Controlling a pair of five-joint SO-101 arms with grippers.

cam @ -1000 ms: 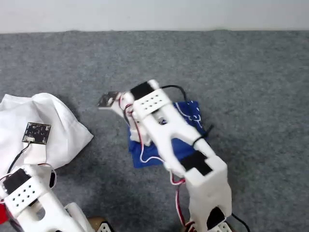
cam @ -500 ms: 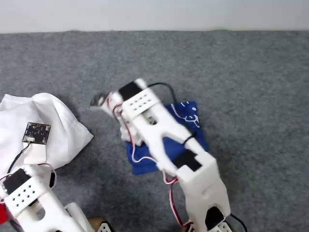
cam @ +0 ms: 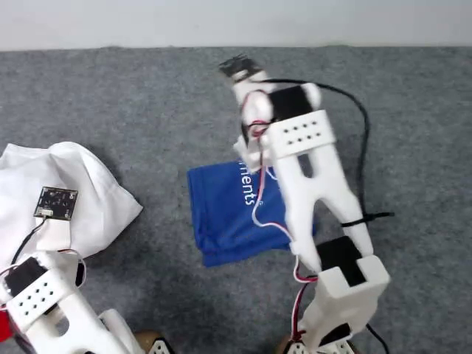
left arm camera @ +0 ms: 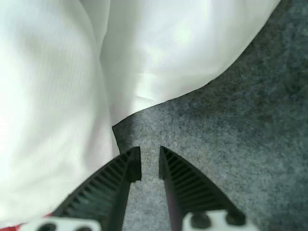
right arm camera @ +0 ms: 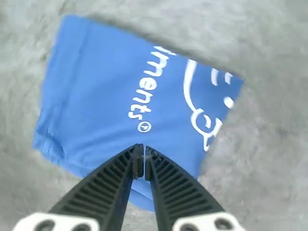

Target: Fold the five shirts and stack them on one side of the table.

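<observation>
A folded blue shirt [cam: 225, 214] with white print lies flat on the grey table [cam: 398, 147], near the middle. My right arm [cam: 299, 140] stands raised over the shirt's far right part. In the right wrist view, my right gripper [right arm camera: 141, 153] hangs shut and empty above the blue shirt [right arm camera: 120, 96], clear of the cloth. A crumpled white shirt [cam: 74, 192] lies at the left edge. My left arm [cam: 44, 295] rests at the near left beside it. My left gripper [left arm camera: 147, 156] is open by a narrow gap over bare table, just off the white shirt's [left arm camera: 57, 96] hem.
A white wall [cam: 236, 22] borders the table's far edge. Grey table surface stretches to the right of the blue shirt and behind it. A cable [cam: 361, 147] loops off the right arm's side.
My right arm has swung up and back from the blue shirt's left side to its far right, uncovering the shirt. The left arm and white shirt have not moved.
</observation>
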